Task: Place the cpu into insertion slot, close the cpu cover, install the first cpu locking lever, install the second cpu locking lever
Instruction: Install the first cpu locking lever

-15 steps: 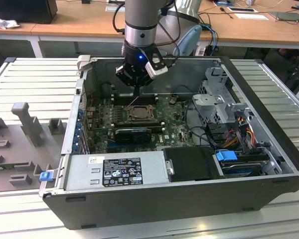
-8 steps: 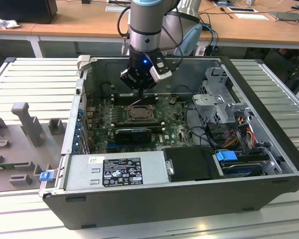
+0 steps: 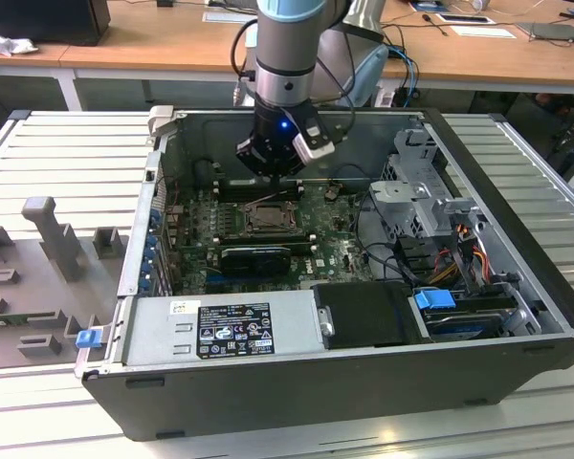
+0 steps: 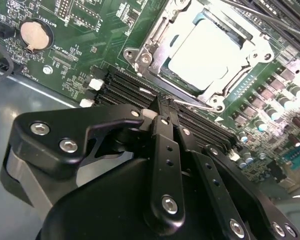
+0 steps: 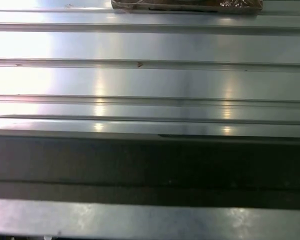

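Right up close, in the second wrist view, my two black fingertips come to a point, so my jaws look pressed together. I cannot tell if they pinch anything. Just past the tips lies a thin silver lever, running along the near edge of the socket. I cannot tell if the tips touch it.

Beside the tips are long black memory slots on the green board. Next comes the socket with its metal rim. The chip sits flat inside it, pale and shiny. The cover lies down over the chip like a picture frame, and the chip shows through its window. A round coin battery sits farther off on the board.

From the exterior view, I hang straight down into an open computer case that lies on its side. The chip is just below me, and the long black card lies next to it. A grey power box fills the front of the case.

The case rests on a ribbed silver worktop. Grey plastic holders stand on it at the exterior view's left. Wooden desks stand far behind.
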`<state>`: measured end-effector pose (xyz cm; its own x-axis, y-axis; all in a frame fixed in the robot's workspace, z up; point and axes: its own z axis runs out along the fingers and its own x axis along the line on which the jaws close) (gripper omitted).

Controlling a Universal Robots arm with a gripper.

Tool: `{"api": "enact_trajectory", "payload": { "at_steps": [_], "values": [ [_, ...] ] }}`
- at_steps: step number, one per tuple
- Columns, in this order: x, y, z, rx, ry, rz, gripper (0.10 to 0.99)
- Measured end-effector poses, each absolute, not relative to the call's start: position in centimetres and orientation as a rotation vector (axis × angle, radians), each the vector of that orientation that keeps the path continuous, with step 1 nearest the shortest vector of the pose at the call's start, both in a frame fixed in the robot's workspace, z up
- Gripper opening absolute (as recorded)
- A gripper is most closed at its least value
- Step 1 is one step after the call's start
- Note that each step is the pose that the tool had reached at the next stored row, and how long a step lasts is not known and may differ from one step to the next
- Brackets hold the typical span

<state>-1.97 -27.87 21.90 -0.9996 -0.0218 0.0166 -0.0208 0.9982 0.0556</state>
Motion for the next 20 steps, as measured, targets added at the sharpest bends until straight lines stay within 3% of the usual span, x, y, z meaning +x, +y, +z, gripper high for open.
{"api": "enact_trajectory", "payload": {
  "at_steps": [20],
  "values": [
    [-1.3,-27.9,20.3,0.033,-3.126,-0.059,0.106]
  ]
}}
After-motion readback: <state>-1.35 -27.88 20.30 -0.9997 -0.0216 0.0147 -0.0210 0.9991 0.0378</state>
